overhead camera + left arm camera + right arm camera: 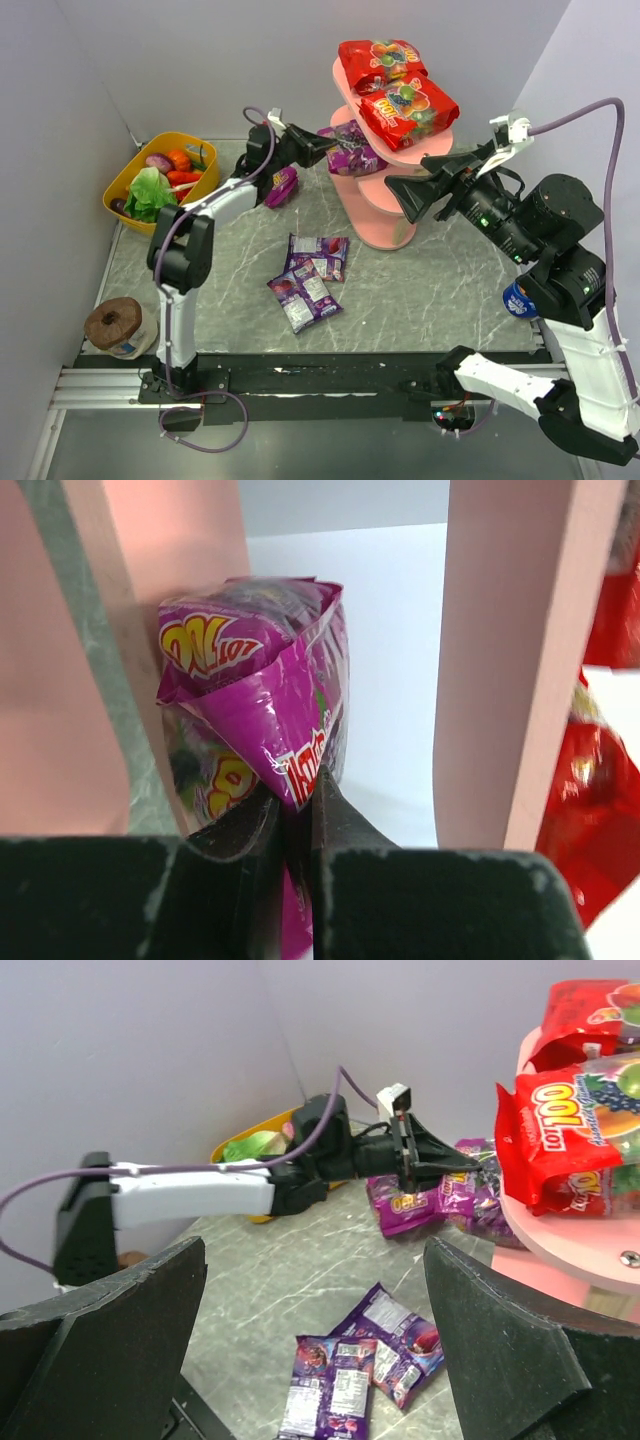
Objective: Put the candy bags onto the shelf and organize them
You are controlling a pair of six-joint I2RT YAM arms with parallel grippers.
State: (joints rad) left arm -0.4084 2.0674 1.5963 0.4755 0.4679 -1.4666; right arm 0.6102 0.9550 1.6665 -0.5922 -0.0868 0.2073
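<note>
A grey marbled tabletop [430, 290] lay between pale walls. Toward its back stood the pink shelf [385, 228]. One red bag [380, 62] lay on the top board. A second red bag [412, 108] lay on the same board, overhanging its rim.

At the left end of the shelf, a purple bag [265, 700] was between two pink boards. It seemed to rest on the next board down from the second red bag, though the wood beneath it was hidden. The left fingers [240, 840] were pressed together on this bag's lower corner, pinching the plastic. The left arm reached in from the left.

A loose purple bag [282, 186] lay on the tabletop just under that arm, beside the shelf. A cluster of purple bags [305, 295] lay flat nearer the middle, well apart from the shelf.

The right fingers [120, 1320] were spread wide with nothing between them. They hung in the air just beside the shelf's right side and pointed left toward it.

In the far left corner sat a yellow basket [125, 180] with toy vegetables [150, 192] in it.
</note>
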